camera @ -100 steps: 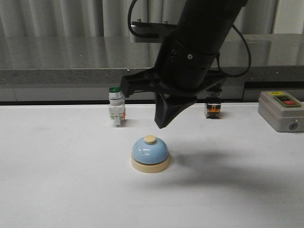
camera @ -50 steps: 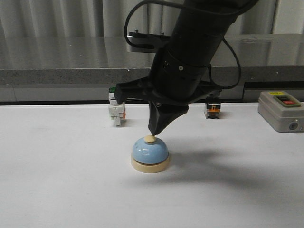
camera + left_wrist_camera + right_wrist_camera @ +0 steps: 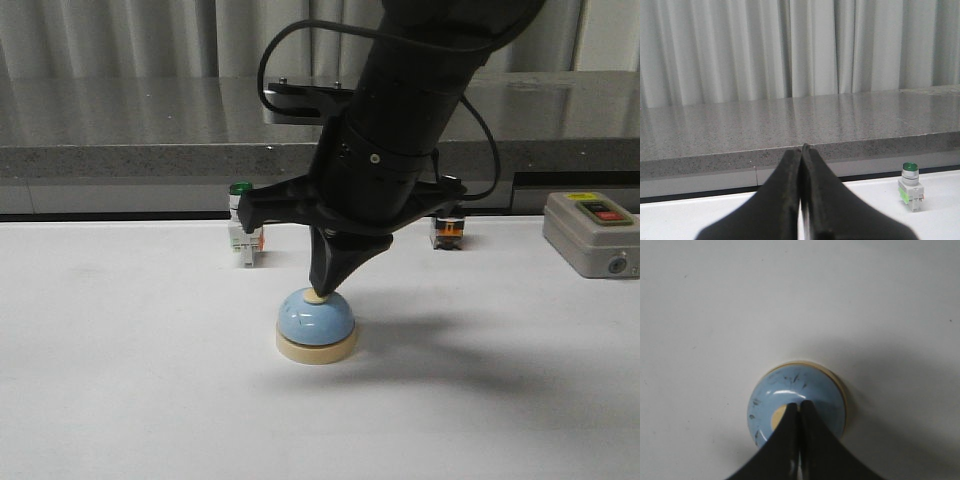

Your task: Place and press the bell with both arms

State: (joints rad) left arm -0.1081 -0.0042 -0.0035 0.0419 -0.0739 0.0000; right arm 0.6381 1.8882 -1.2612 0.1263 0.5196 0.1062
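Lowered since a moment ago, the right gripper (image 3: 320, 290), jaws pressed together and empty, touches the button directly beneath it atop the bell (image 3: 316, 325) at table centre; the left gripper (image 3: 801, 150), also closed, points elsewhere.

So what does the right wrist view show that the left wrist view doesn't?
Only the right wrist view shows the bell from above, with the shut right gripper tip on its cream button. Only the left wrist view shows the green-capped switch, the grey ledge and the curtain, past the shut left gripper. Both show closed black fingers and the white table.
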